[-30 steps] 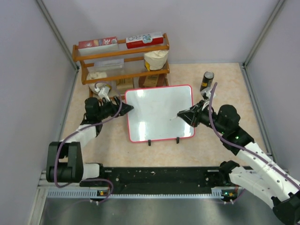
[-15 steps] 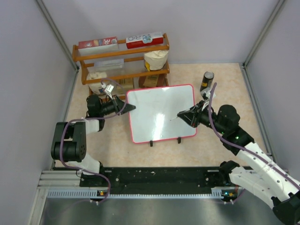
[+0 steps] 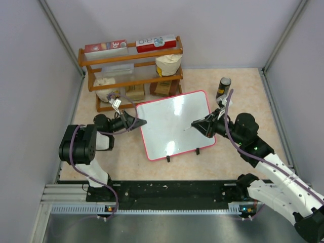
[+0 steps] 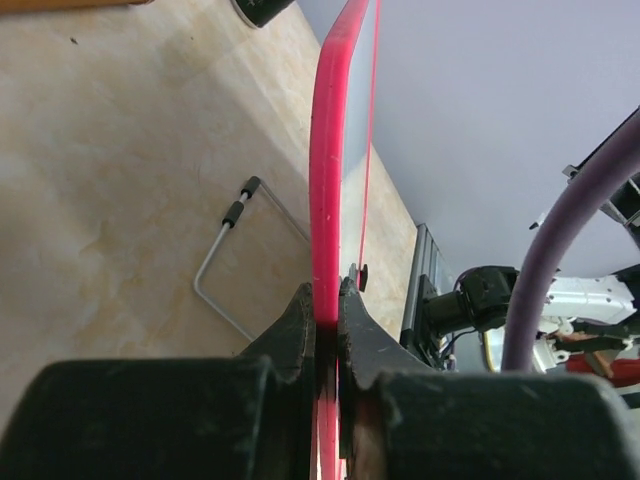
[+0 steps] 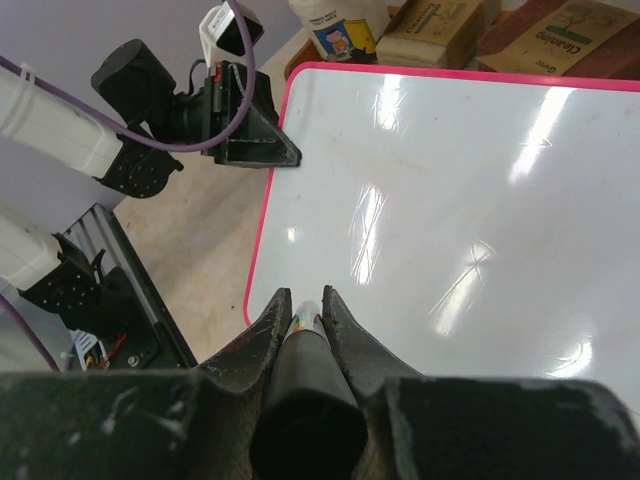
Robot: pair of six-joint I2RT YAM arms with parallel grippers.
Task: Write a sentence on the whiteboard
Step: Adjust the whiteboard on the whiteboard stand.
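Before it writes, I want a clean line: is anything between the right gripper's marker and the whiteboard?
Nothing visible. The marker in the right gripper points at bare whiteboard; the left gripper clamps the board's left edge, well aside.

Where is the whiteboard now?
In the top view the whiteboard sits mid-table, in front of the wooden shelf. The left gripper is shut on its left edge; the right gripper, holding a marker, is over its right side.

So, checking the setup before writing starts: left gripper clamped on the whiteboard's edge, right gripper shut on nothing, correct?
Not quite: the right gripper is shut on a marker, clear in the right wrist view. The left gripper is indeed clamped on the edge of the whiteboard.
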